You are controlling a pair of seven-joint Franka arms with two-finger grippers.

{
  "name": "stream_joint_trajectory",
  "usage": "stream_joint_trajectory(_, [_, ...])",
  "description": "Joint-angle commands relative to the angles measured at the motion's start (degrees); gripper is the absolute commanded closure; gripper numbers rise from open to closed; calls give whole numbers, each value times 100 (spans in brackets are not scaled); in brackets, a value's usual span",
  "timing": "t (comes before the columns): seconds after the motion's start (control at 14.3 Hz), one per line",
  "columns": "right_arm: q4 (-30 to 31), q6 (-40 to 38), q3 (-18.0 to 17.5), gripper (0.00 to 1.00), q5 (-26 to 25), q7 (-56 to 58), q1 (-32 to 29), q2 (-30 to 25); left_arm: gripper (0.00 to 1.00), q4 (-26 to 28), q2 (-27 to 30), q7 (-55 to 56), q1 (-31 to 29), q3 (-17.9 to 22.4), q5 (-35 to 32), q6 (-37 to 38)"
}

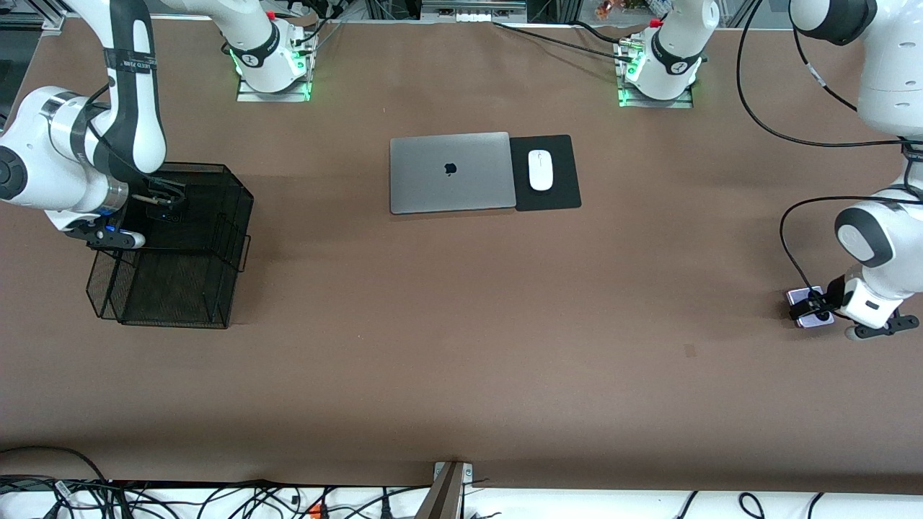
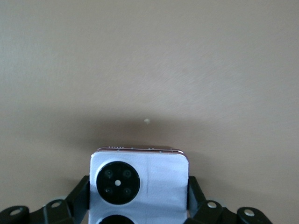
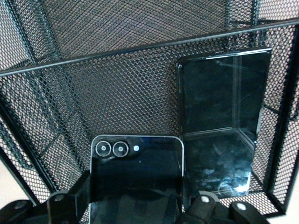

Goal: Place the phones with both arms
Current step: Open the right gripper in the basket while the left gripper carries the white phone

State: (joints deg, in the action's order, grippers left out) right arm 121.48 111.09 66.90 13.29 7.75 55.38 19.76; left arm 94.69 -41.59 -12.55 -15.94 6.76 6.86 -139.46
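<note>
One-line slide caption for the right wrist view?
Right gripper holds a small black phone inside the mesh basket, beside a long black phone.

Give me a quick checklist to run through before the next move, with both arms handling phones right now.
1. Left gripper shut on the lavender-white phone, a finger on each side edge: ok.
2. That phone lifted off the table: cannot tell; it sits low at the left arm's end.
3. Right gripper shut on the small black phone: ok.
4. Right gripper inside the black mesh organizer: ok.
5. Long black phone already in the organizer, beside the small black one: ok.
6. Laptop and mouse away from both grippers: ok.
</note>
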Motion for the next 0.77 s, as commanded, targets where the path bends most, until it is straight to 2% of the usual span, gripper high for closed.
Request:
stream_joint_trajectory(0.0, [77,44,69,77,479,87,17,19,60,-564,151,243,205,44,44,848])
stream_joint_trajectory(0.28, [69,149,51,76,525,104,-10,124,60,-706,265,595,837,53,8,1000])
stream_joint_trajectory(0.35, [60,237,51,72,525,174,-10,124,60,-706,265,613,1013,53,8,1000])
stream_joint_trajectory(0.42, [60,281,51,59,525,218,-10,124,60,-698,265,674,1232,62,-1,1000])
stream_joint_trajectory(0.49, [51,290,51,25,525,219,-19,133,60,-671,257,770,1408,71,-62,1026])
stream_joint_trajectory(0.56, [34,282,51,0,525,210,-19,124,60,-671,248,919,1610,62,-167,1035])
stream_joint_trajectory(0.7, [-45,238,51,0,525,210,-10,116,60,-688,195,1454,2084,62,-290,1105])
